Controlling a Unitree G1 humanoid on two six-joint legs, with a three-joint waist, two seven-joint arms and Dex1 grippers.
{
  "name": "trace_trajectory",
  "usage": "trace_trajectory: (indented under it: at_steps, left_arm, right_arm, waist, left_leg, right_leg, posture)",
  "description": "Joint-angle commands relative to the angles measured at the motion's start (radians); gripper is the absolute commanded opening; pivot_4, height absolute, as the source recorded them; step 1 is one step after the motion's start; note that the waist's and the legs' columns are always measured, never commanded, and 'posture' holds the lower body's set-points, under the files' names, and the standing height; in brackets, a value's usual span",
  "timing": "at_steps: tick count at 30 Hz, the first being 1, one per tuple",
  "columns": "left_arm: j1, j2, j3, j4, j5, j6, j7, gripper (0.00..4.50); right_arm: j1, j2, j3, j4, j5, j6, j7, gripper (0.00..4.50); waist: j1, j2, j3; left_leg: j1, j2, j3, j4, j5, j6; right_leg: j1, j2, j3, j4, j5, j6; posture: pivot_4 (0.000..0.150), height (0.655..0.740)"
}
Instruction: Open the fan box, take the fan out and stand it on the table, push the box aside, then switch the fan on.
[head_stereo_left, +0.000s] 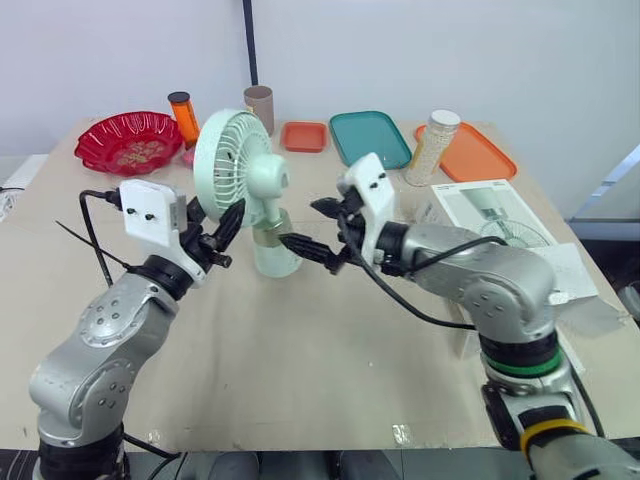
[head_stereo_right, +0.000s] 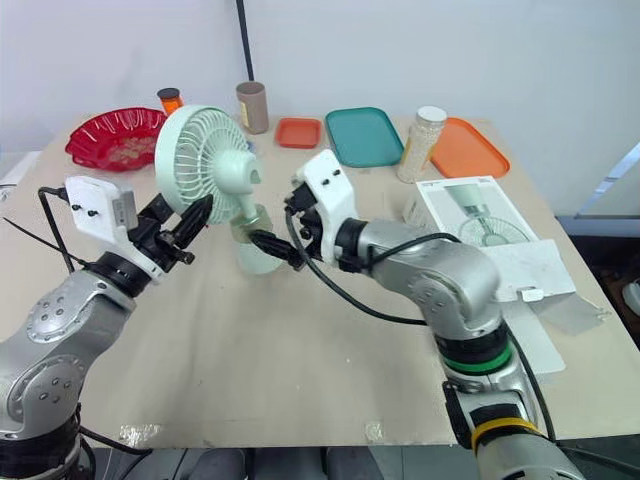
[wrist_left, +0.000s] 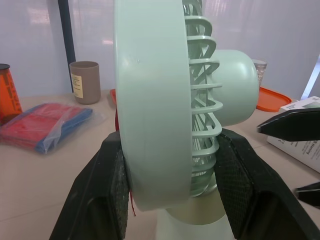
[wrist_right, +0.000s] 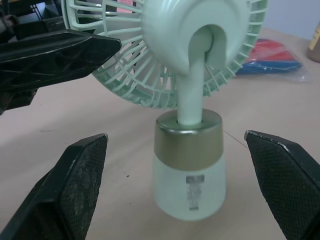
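Switching on is beginning: left pincer (head_stereo_left: 228, 236) is clamping the fan (head_stereo_left: 236, 158); right pincer (head_stereo_left: 303, 225), open at 3 o'clock, must probe the base (wrist_right: 189, 172).

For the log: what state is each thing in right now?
fan: standing upright, head gripped.
left pincer: shut on the fan's head.
right pincer: open, astride the fan's base, not touching.
fan box: lying flat, end flap open.
grain jar: upright, lid on.

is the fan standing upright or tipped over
Upright: the fan stands on its base on the table, stem vertical, left claw clamped on its head.
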Motion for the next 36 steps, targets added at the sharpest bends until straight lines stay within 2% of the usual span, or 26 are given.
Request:
trace_trajectory:
  at_steps: [1,14,36]
  left_arm:
    - [-0.003,-0.002,0.026,-0.058,0.013,-0.047,-0.007,1.89]
    - [-0.003,-0.013,0.029,-0.046,0.030,-0.059,-0.038,1.89]
    - [-0.006,-0.024,0.029,-0.055,0.044,-0.049,-0.042,1.89]
  right_arm:
    - [-0.059,0.025,-0.001,0.046,-0.062,-0.061,0.027,4.50]
    - [-0.062,0.121,0.010,0.101,-0.150,-0.065,0.048,4.50]
    - [-0.047,0.193,0.004,0.168,-0.236,-0.076,0.071,4.50]
  waist:
    - [0.000,0.000,0.000]
    - [0.000,0.000,0.000]
    - [-0.001,0.000,0.000]
  left_leg:
    - [0.000,0.000,0.000,0.000,0.000,0.000]
    - [0.000,0.000,-0.001,0.000,0.000,-0.001]
    - [0.000,0.000,-0.001,0.000,0.000,-0.001]
  right_leg:
    - [0.000,0.000,0.000,0.000,0.000,0.000]
    - [0.000,0.000,0.000,0.000,0.000,0.000]
    - [0.000,0.000,-0.001,0.000,0.000,0.000]
  posture:
    - [0.150,0.7400]
    - [0.150,0.7400]
    - [0.150,0.7400]
